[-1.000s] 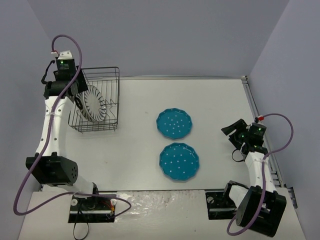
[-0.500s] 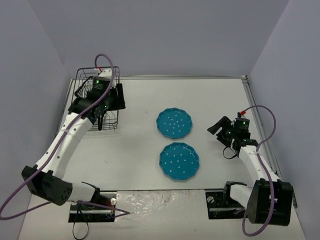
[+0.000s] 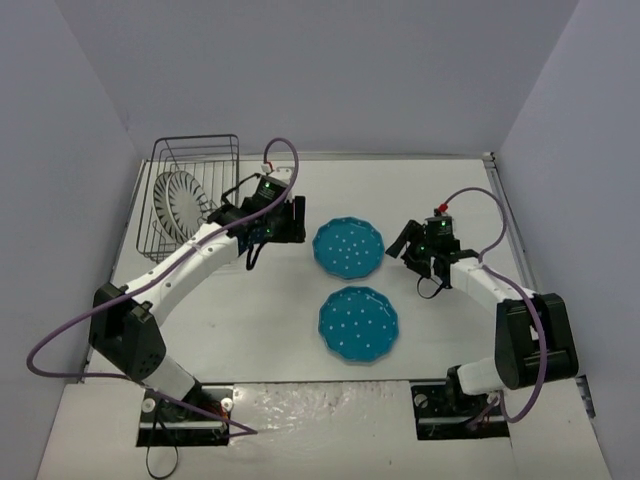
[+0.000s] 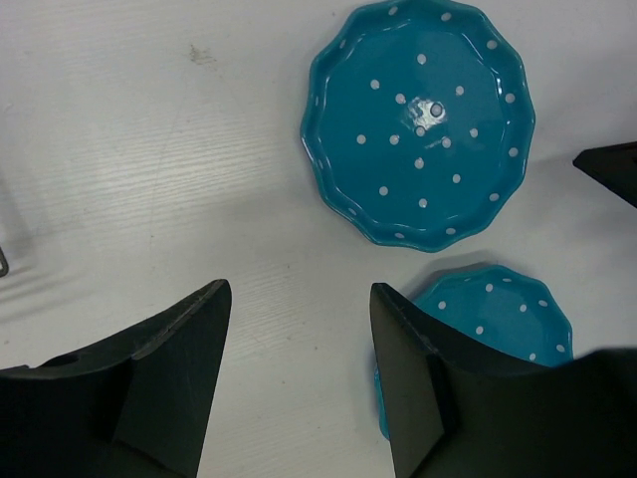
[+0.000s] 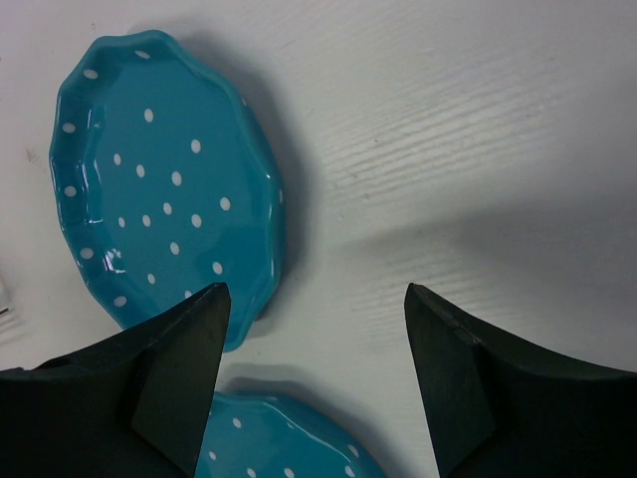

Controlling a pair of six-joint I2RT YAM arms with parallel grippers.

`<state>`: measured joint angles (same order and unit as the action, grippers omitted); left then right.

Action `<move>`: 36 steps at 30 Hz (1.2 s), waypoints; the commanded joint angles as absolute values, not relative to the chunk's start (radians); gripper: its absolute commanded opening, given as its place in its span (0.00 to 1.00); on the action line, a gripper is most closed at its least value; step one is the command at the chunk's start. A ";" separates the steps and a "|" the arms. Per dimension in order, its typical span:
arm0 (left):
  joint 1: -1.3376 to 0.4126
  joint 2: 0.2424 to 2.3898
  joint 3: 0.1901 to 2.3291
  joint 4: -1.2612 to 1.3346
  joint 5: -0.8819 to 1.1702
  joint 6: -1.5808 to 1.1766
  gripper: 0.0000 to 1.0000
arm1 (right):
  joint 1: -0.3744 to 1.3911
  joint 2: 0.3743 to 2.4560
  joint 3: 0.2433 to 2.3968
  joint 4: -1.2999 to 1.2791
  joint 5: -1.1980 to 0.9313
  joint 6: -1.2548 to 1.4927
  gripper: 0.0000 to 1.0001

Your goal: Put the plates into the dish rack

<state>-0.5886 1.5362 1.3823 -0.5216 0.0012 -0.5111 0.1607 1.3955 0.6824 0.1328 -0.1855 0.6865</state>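
Observation:
Two teal-blue dotted plates lie flat mid-table: a far one point(image 3: 348, 246) and a near one point(image 3: 359, 323). White striped plates point(image 3: 178, 204) stand upright in the black wire dish rack point(image 3: 196, 195) at the back left. My left gripper point(image 3: 297, 223) is open and empty just left of the far teal plate point(image 4: 418, 119); the near plate point(image 4: 493, 321) shows past its right finger. My right gripper point(image 3: 406, 244) is open and empty just right of the far plate point(image 5: 164, 179), with the near plate point(image 5: 289, 443) below it.
The white table point(image 3: 450, 190) is walled by grey panels on the left, back and right. The right gripper's black tip point(image 4: 609, 171) shows at the right edge of the left wrist view. The two grippers face each other across the far plate.
My left arm has swung from the rack rightward to the far teal plate. My right arm has moved left toward the same plate. The plates have not moved.

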 commanded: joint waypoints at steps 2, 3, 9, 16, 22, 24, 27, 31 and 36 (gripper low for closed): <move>-0.614 1.537 1.429 -0.432 0.000 -0.535 0.54 | 0.209 1.484 0.782 0.194 -0.071 0.726 0.65; -0.616 1.537 1.429 -0.430 0.000 -0.535 0.54 | 0.216 1.497 0.791 0.200 -0.063 0.733 0.63; -0.621 1.537 1.430 -0.431 0.000 -0.531 0.54 | 0.257 1.579 0.818 0.225 -0.020 0.779 0.60; -0.622 1.537 1.421 -0.426 0.000 -0.531 0.54 | 0.306 1.637 0.822 0.265 0.001 0.839 0.54; -0.623 1.529 1.410 -0.428 0.000 -0.528 0.54 | 0.334 1.662 0.813 0.284 0.054 0.881 0.49; -0.623 1.523 1.405 -0.428 0.000 -0.528 0.54 | 0.336 1.666 0.805 0.292 0.063 0.899 0.45; -0.623 1.517 1.401 -0.428 0.000 -0.526 0.54 | 0.342 1.667 0.790 0.301 0.083 0.923 0.43; -0.623 1.516 1.401 -0.430 0.000 -0.525 0.54 | 0.343 1.672 0.782 0.305 0.099 0.935 0.32; -0.623 1.517 1.397 -0.426 0.000 -0.526 0.54 | 0.348 1.685 0.781 0.309 0.098 0.937 0.21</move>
<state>-0.6163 1.5673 1.3777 -0.4805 0.0040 -0.5201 0.3360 1.6736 0.7769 0.2674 0.0511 0.9198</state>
